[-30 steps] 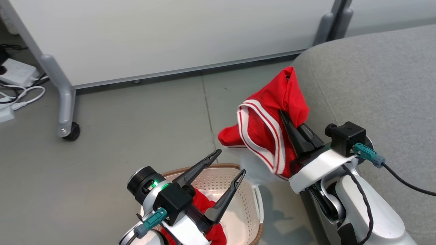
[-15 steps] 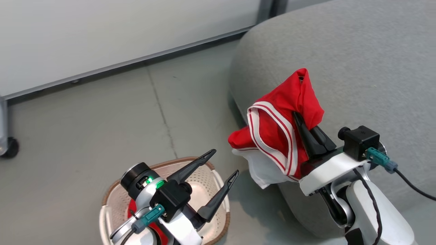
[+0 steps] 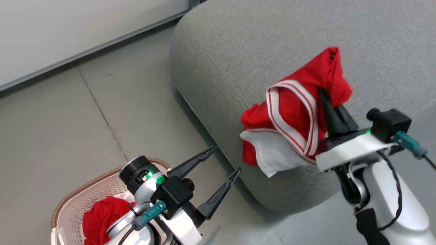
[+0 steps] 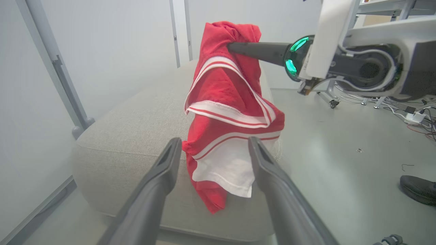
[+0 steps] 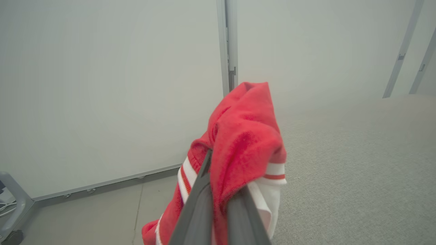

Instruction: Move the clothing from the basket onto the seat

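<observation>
Large grey seat (image 3: 272,51) across upper right. Cream basket (image 3: 78,200) at lower left, plain red garment (image 3: 98,217) inside. At centre right, striped red garment (image 3: 293,115) dangling by the near edge of the seat, pinched in closed right claw (image 3: 323,97). At bottom centre, left claw (image 3: 226,159) spread wide, empty. Probably best: carry further over the seat before letting go.

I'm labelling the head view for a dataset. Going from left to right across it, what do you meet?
basket holding a plain red garment → open left gripper → striped red garment, pinched by the right gripper. The seat spans behind them, so it is left out.
</observation>
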You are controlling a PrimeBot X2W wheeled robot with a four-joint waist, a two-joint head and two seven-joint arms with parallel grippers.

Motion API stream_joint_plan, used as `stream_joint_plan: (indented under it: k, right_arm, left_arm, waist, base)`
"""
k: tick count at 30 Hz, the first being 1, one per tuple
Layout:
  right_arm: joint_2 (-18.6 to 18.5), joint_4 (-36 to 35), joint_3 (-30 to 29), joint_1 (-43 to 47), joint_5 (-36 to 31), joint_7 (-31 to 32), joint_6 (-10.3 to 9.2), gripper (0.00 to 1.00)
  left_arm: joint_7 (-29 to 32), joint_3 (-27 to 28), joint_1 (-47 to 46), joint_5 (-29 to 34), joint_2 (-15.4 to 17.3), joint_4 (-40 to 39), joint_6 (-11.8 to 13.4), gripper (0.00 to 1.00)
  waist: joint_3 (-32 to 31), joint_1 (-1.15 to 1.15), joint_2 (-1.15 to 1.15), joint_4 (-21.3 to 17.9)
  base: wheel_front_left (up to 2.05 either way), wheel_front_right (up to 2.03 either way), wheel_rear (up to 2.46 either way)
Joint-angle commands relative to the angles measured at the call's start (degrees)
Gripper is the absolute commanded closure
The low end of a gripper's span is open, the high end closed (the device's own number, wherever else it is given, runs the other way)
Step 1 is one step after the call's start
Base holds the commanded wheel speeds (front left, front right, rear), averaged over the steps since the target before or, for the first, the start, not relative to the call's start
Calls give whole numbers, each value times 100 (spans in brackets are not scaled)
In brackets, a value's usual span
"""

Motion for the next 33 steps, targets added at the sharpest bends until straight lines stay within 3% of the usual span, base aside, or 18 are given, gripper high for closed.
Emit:
stream_joint_plan:
  k: [1,22,33]
  right_arm:
    - [-50,36,-87,-179,33,-77,12,100]
    - [-456,493,-1668,-2793,100,-171,12,100]
    - [-449,2095,-2414,-2762,-15,-161,11,100]
  left_arm:
    - [30,23,-120,-11,75,-45,16,0]
    - [364,339,-1098,261,602,-740,9,0]
    - [512,302,-1457,304,835,-955,-19,0]
  waist:
    - [137,0,0,-78]
    - [1534,0,0,277]
    - [2348,0,0,476]
  base:
    - [0,0,0]
    - [0,0,0]
    - [0,0,0]
